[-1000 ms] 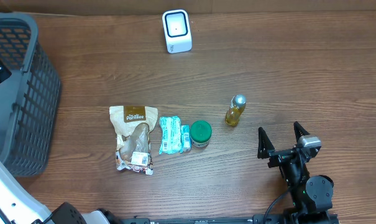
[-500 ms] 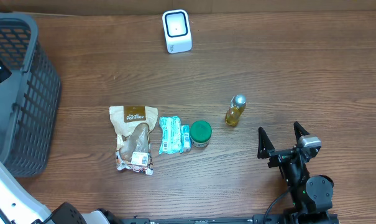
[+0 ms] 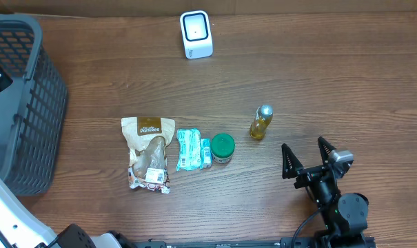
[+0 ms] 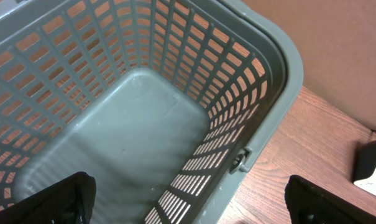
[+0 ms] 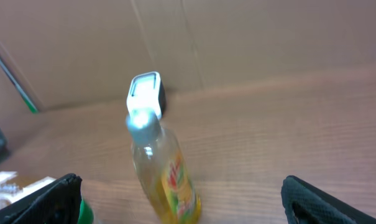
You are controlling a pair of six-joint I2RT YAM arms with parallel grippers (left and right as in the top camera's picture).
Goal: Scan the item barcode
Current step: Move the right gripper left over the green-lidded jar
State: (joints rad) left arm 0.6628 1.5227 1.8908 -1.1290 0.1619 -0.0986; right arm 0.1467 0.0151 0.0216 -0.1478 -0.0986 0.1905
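At the near right edge of the brown wooden table (image 3: pixel 346 83), the right gripper (image 3: pixel 304 146) is spread wide and holds nothing; the small yellow plastic bottle with a silver cap (image 3: pixel 261 122) stands upright just beyond it, untouched. Left of this bottle, a round green-lidded jar (image 3: pixel 222 147), a mint-green packet (image 3: pixel 192 149) and a brown printed pouch (image 3: pixel 148 162) lie in a row. At the far edge stands the white box-shaped scanner (image 3: pixel 196 34), and over the grey plastic lattice basket (image 4: pixel 278 43) the left gripper (image 4: pixel 191 202) hangs with its jaws far apart, empty.
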